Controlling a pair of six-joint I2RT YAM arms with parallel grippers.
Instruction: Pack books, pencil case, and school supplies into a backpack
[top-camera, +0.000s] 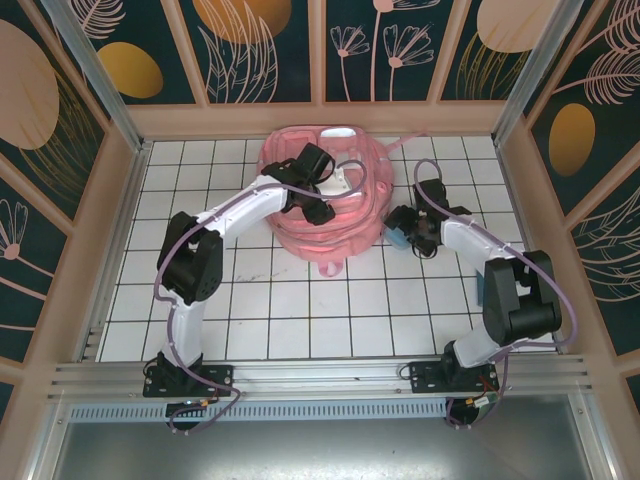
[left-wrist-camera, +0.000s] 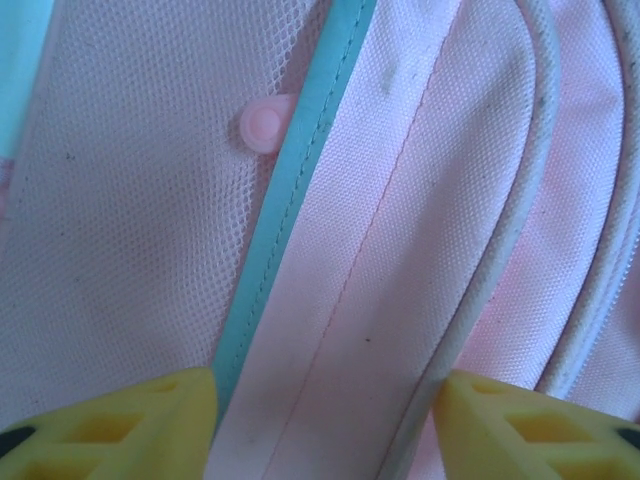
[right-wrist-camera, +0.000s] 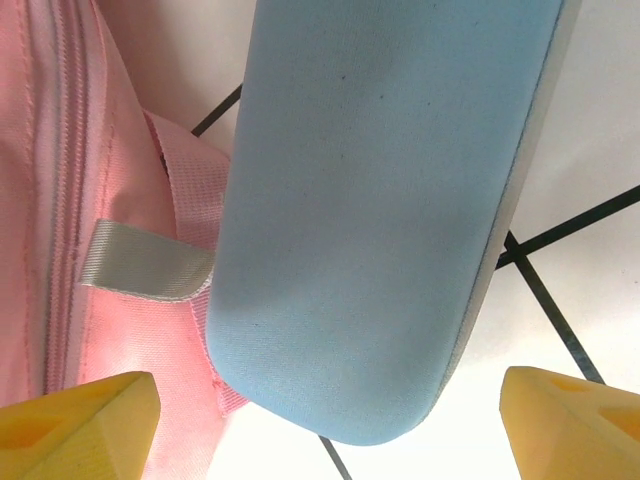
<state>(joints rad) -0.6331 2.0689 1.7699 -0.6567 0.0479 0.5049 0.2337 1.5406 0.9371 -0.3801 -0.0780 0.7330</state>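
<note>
Right wrist: right gripper (right-wrist-camera: 325, 390) wide, jaws astride pencil case (right-wrist-camera: 370, 200), no contact, lined up to grasp. Case lies at 3 o'clock of backpack (top-camera: 335, 238). Left gripper (left-wrist-camera: 322, 400) half-wide over flat backpack fabric, likely to hold the opening

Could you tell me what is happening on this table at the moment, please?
The left gripper is down on the pink backpack, with its fingers apart on either side of a fold of the fabric. The right gripper is open around the light blue pencil case. The case lies on the tiled table beside the backpack and is not yet gripped.
</note>
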